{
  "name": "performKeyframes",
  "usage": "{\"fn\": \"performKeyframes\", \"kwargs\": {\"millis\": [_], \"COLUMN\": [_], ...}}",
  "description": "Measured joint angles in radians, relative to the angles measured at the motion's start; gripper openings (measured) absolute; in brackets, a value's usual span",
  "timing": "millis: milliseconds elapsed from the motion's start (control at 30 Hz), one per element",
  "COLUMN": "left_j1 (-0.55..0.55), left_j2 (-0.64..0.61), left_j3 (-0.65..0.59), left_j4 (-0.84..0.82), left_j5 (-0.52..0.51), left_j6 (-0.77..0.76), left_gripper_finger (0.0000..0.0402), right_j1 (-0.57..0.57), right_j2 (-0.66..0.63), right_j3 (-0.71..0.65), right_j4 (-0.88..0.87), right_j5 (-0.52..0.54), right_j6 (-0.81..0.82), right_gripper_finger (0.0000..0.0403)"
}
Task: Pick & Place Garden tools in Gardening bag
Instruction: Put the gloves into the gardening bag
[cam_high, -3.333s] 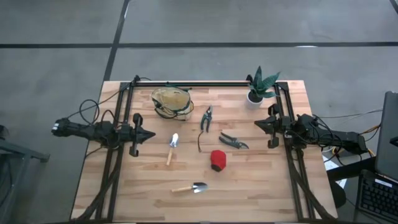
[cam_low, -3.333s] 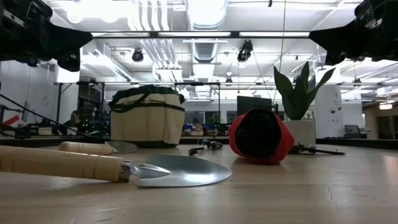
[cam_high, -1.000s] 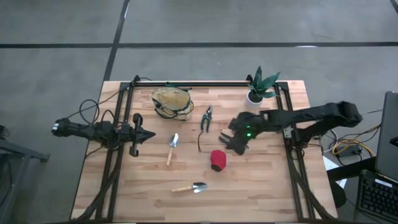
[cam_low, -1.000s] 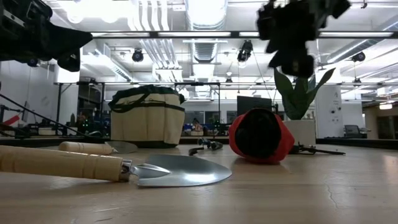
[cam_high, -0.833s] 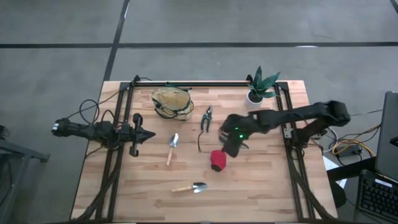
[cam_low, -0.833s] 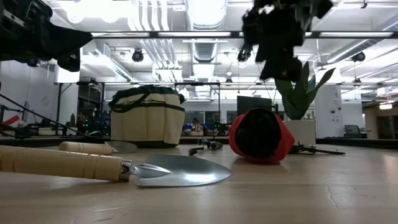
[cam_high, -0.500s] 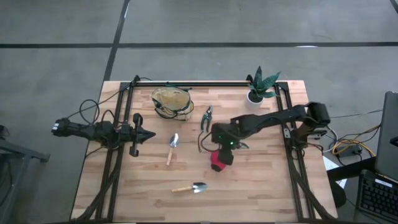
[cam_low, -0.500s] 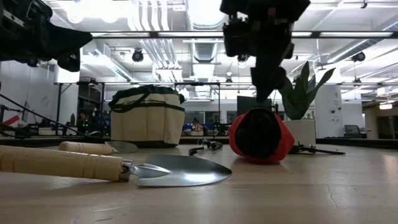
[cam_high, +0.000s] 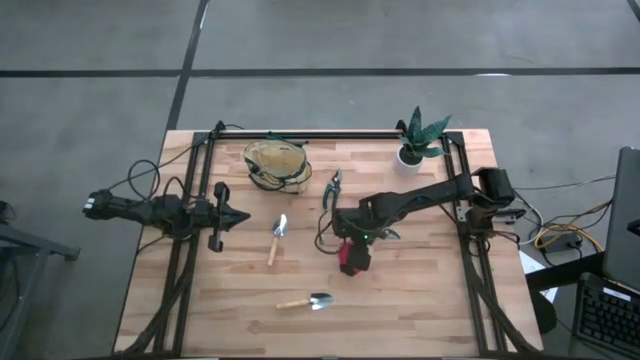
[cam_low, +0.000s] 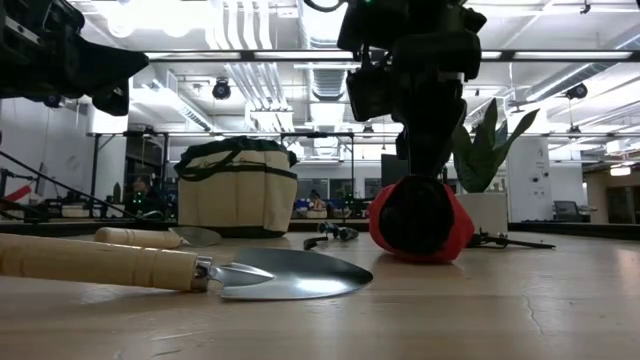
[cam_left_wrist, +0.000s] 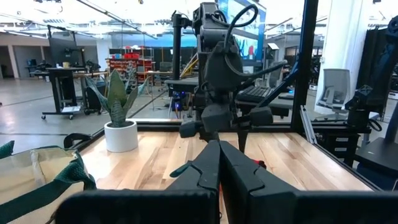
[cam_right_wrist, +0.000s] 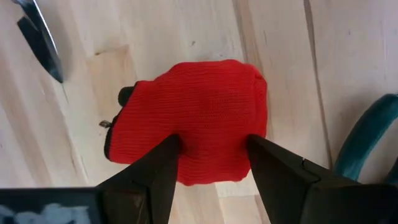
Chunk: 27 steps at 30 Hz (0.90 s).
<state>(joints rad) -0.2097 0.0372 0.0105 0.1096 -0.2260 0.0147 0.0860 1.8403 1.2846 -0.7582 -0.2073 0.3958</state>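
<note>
Your right gripper (cam_high: 352, 252) is reaching out over the middle of the table (cam_high: 430, 300), set directly above the red knitted piece (cam_high: 349, 260); in the right wrist view its two fingers (cam_right_wrist: 163, 163) stand spread apart, both within the width of the red piece (cam_right_wrist: 199, 118), their tips against its near edge, with nothing clamped between them; in the low view the gripper (cam_low: 425, 165) comes down onto the top of the red piece (cam_low: 420, 222).

Your left gripper (cam_high: 232, 215) waits over the left side of the table, fingers pressed together and empty; the left wrist view shows the two fingers (cam_left_wrist: 214, 168) meeting at a point.

The gardening bag (cam_high: 274, 162) stands at the far side of the table, left of centre, its mouth up; one pair of pruning shears (cam_high: 332, 190) lies just right of the bag, and you can see a second pair (cam_high: 384, 233) partly hidden beneath the right arm; a thin dark stick (cam_high: 320, 232) lies left of the red piece; one wooden-handled trowel (cam_high: 277, 238) lies between the left gripper and the stick, and another trowel (cam_high: 307, 301) lies near the front edge; the potted plant (cam_high: 415, 140) stands at the far right corner.
</note>
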Motion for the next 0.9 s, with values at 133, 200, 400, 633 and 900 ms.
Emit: {"fn": "performKeyframes", "kwargs": {"millis": [133,200,400,633,900], "left_j1": [0.000,0.000,0.000,0.000,0.000], "left_j2": [0.000,0.000,0.001,0.002,0.002], "left_j3": [0.000,0.000,0.000,0.000,0.000], "left_j4": [0.001,0.000,-0.006,-0.006,-0.006], "left_j5": [0.000,0.000,0.000,0.000,0.000], "left_j6": [0.000,0.000,0.000,0.000,0.000], "left_gripper_finger": [0.0007,0.0007,0.0007,0.0007,0.0007], "right_j1": [0.002,0.002,0.001,-0.006,-0.051], "right_j2": [0.023,0.026,0.035,0.033,0.030], "right_j3": [0.000,0.000,0.000,0.004,0.142], "right_j4": [0.008,0.009,0.022,0.035,0.032], "right_j5": [-0.002,-0.003,-0.010,-0.036,-0.027], "right_j6": [-0.003,-0.003,-0.003,0.014,0.005], "right_gripper_finger": [0.0162,0.0145,0.0068,0.0016,0.0014]}}
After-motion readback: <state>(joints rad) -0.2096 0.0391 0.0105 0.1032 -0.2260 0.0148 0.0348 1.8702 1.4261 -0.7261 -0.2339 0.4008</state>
